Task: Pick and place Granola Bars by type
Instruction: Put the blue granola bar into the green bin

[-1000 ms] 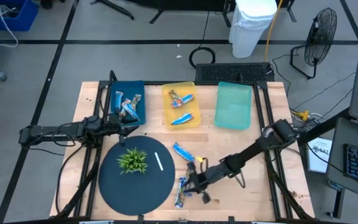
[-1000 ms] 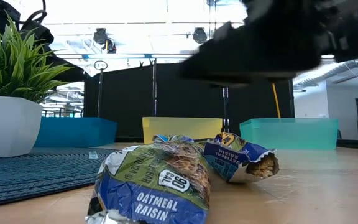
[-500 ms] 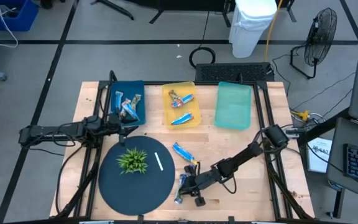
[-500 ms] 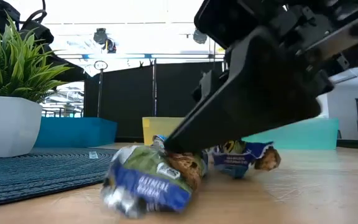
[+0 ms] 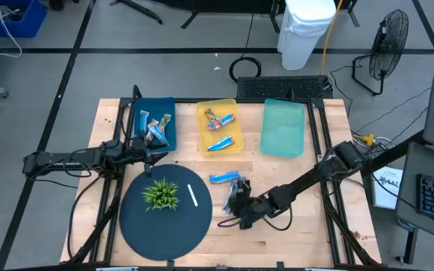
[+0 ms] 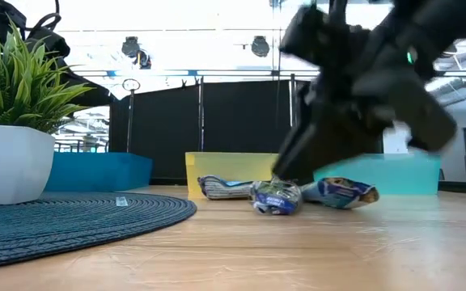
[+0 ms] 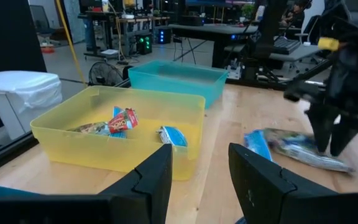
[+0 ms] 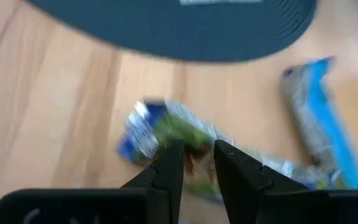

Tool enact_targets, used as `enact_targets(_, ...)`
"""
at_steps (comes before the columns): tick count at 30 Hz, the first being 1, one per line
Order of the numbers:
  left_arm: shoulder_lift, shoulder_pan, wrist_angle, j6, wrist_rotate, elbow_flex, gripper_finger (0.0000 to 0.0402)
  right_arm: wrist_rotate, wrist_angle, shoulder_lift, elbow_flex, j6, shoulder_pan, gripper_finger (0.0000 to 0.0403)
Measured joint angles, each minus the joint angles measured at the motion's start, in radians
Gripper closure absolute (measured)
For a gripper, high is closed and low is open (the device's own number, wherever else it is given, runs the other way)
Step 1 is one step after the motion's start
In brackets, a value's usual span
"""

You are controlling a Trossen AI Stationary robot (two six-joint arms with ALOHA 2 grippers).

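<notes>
- Right gripper [image 5: 238, 211] position: it sits low over the bare wood just beside the round dark mat [image 5: 138, 226], with its fingers [image 8: 166, 169] nearly together across a green-and-blue granola bar [image 8: 166, 134]. You cannot tell for certain whether the wrapper is clamped or only straddled; treat the grip as unconfirmed.
- That bar lies on the table under the fingertips. A light blue bar [image 5: 224, 178] rests close by, toward the bins, flat on the wood.
- Left gripper [image 5: 151, 150] position: it waits at the near edge of the blue bin [image 5: 166, 105], fingers [image 7: 151, 183] parted and holding nothing. Judge this as a standby pose that keeps the sorting lane free for the other arm.
- Bin contents: the blue bin holds several bars; the yellow bin [image 5: 201, 143] holds two light blue bars and a brownish one with a red end; the teal bin [image 5: 282, 143] shows no bars.
- Note the potted plant [image 5: 160, 194] and white stick [image 5: 192, 196] on the mat. They are not sorting items, so keep the carry path away from them.
- Next move, as a judgement: verify a firm pinch before lifting, since a shiny wrapper may slip.
</notes>
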Motion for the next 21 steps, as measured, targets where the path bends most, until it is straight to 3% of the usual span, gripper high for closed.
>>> enact_targets(8,0.000,0.000,-0.001,0.000,0.000,0.000,0.0240,-0.082,0.060,-0.041,0.002,-0.229,0.008,0.0305)
enact_targets(17,0.000,0.000,-0.002,0.000,0.000,0.000,0.0240,-0.054,0.038,-0.044,0.002,-0.285,-0.023,0.0196)
enact_targets(21,0.000,0.000,-0.002,0.000,0.000,0.000,0.0240,-0.057,0.036,-0.043,0.002,-0.247,-0.054,0.0174)
